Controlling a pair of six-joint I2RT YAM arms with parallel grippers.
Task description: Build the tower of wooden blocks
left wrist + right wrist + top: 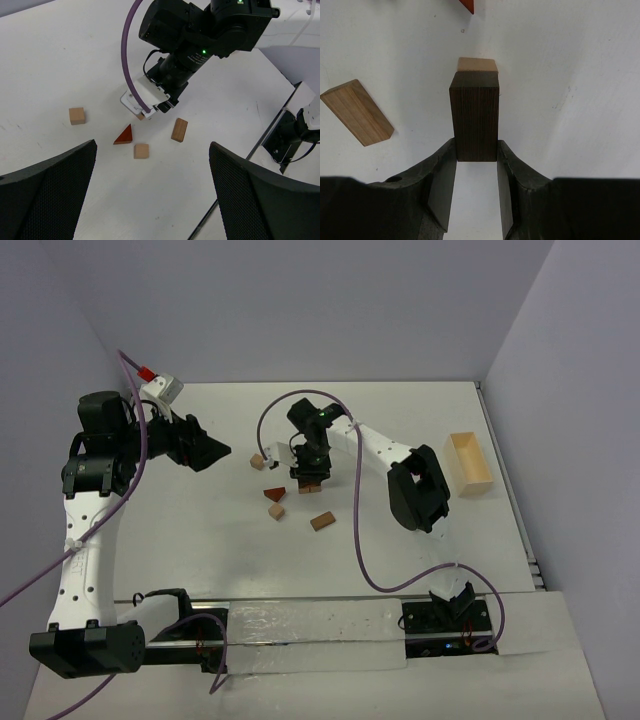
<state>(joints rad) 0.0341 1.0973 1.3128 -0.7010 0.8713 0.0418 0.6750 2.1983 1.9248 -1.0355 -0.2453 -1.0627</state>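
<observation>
We were on a stacking step: the right fingers (pixel 442 175) pinched the dark brown block (pixel 474 115) by its near end, its far end right at a tan block (pixel 477 65) on the worktop (pixel 400 540), contact unclear. The left fingers (pixel 50 195) hung spread wide and empty, well apart. Next we judged we needed to square it over the tan block, seat it, release gently; triangle (pixel 124 135), cube (pixel 141 151) and bar (pixel 179 129) lay loose nearby.
</observation>
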